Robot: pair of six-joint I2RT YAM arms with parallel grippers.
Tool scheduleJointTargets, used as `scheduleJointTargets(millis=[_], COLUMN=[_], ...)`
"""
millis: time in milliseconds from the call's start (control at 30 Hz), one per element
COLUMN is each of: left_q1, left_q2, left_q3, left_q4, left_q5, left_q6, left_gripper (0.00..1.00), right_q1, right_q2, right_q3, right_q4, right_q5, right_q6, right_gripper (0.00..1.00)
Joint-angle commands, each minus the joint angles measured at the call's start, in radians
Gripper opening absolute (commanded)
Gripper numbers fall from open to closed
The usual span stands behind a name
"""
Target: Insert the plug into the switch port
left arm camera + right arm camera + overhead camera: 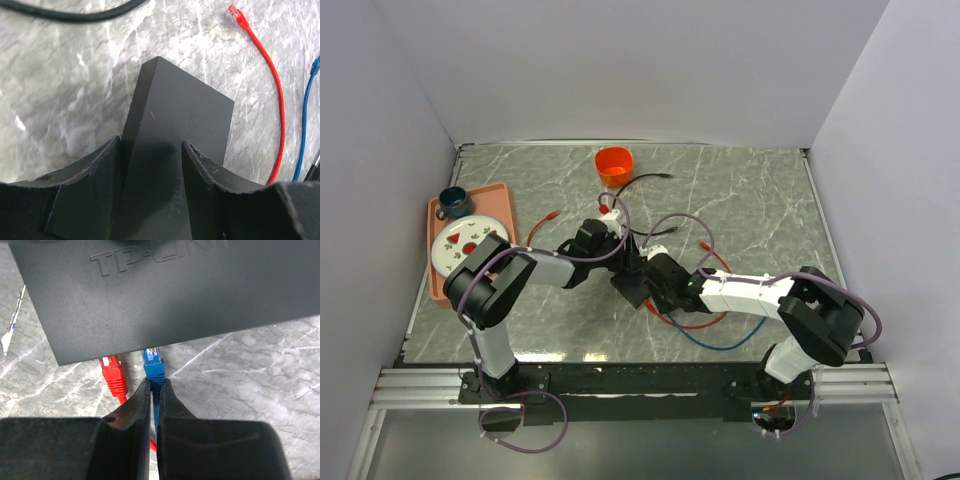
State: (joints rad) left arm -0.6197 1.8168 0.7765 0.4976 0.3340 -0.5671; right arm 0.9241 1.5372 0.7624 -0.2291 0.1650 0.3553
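the right end effector point(154, 386) is pinched together on the blue cable plug with a clear tip point(152, 364). the plug's long axis points straight ahead, and its tip is at the near edge of the flat matte-black rectangular box point(175, 295), just beside a red plug point(112, 374). the switch port is hidden under that edge. the left end effector point(151, 147) straddles the box; i cannot tell whether it is clamped on it.

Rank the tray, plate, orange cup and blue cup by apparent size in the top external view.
1. tray
2. plate
3. orange cup
4. blue cup, somewhat smaller than the orange one
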Motion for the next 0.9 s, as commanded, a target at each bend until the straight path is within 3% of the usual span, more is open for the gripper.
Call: scheduleJointTargets(millis=[0, 867], left_q1=[-0.098, -0.261], left_q2=[-0.042, -0.040], left_q3=[-0.086, -0.152], left_q4=[-0.097, 0.047], left_q5=[0.154, 0.122], left_q6=[-0.120, -0.301], left_gripper=[0.55, 0.54], right_q1=[-0.024, -0.039], right_q2=[-0.045, 0.020], right_q3=[0.029, 0.109], right_q4=[0.297, 0.508], right_q5=[0.139, 0.136], right_q6=[0.040, -0.029], right_gripper=[0.00, 0.00])
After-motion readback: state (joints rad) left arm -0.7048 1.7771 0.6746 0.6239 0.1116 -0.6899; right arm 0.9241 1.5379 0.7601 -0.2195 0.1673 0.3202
